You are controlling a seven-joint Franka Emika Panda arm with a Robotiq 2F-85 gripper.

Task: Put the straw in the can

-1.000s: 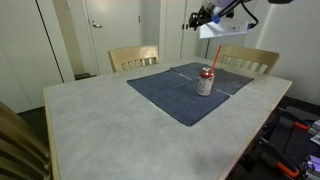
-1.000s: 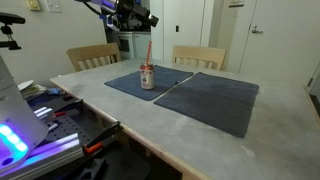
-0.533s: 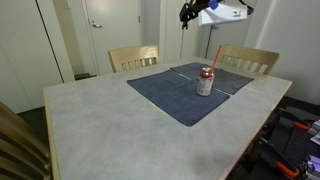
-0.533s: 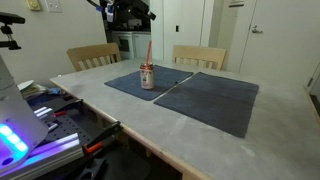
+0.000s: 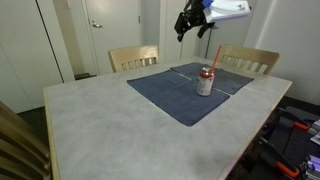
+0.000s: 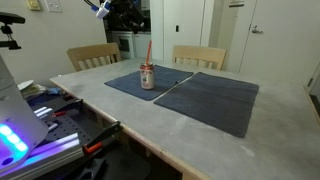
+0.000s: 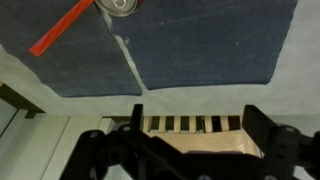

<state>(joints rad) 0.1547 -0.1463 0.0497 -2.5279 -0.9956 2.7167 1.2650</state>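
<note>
The silver can (image 5: 205,82) with a red band stands on a dark blue mat in both exterior views (image 6: 147,77). The red straw (image 5: 215,56) sticks up out of the can's top, leaning a little (image 6: 149,52). In the wrist view the can (image 7: 118,6) sits at the top edge with the straw (image 7: 62,27) slanting from it. My gripper (image 5: 182,29) is high above the table, well clear of the can, open and empty; its two fingers frame the wrist view (image 7: 192,125).
Two dark blue mats (image 6: 215,95) lie on the grey table (image 5: 110,120). Wooden chairs (image 5: 134,57) stand at the far side, one under my gripper (image 7: 190,135). Equipment sits beside the table (image 6: 50,110).
My gripper has come down a little and moved away from the can, leaving the straw standing in it. The can and straw have not moved.
</note>
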